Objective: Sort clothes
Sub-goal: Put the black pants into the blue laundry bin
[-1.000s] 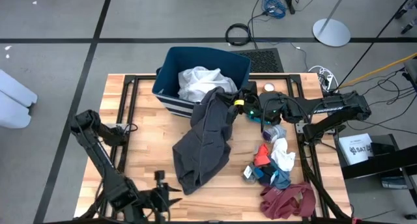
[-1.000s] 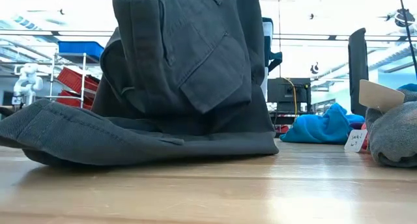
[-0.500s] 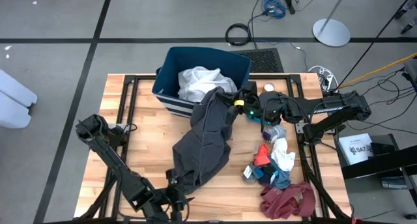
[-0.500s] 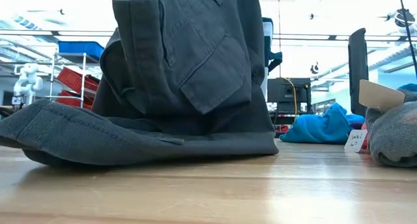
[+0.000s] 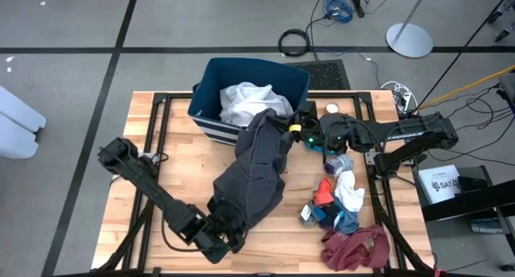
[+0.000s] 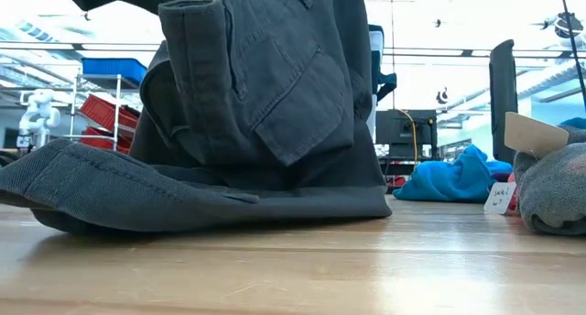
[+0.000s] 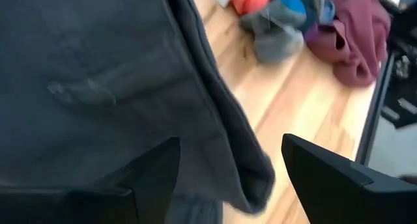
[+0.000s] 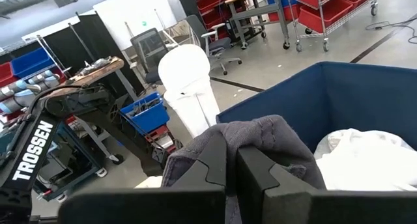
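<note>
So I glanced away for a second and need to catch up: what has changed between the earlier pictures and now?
The left gripper swung in from the table's near edge to the lower hem of the dark grey garment and opened wide over it; nothing is gripped yet. The right gripper stayed shut on the garment's upper end beside the blue bin, and the small pile of clothes lies as before.

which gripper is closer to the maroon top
Left. The left gripper is open at the dark grey garment's near hem; the right gripper sits by the bin.
</note>
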`<control>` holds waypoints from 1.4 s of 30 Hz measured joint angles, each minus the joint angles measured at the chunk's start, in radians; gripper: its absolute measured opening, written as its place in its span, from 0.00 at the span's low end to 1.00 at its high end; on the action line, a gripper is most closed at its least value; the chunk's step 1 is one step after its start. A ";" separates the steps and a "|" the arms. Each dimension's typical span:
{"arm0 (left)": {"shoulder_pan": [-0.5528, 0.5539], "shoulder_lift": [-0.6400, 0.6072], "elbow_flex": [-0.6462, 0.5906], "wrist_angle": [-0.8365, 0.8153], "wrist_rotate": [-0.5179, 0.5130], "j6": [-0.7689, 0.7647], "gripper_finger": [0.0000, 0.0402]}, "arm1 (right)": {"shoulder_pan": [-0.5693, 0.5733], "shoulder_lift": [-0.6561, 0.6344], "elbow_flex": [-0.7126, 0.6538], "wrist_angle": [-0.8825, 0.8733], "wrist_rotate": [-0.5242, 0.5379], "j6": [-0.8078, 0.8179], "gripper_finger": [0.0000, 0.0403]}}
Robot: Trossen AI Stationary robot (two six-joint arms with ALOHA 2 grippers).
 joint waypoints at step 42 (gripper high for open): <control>0.087 -0.059 0.036 -0.356 0.148 0.103 0.01 | 0.059 -0.006 0.000 -0.055 -0.181 -0.089 0.00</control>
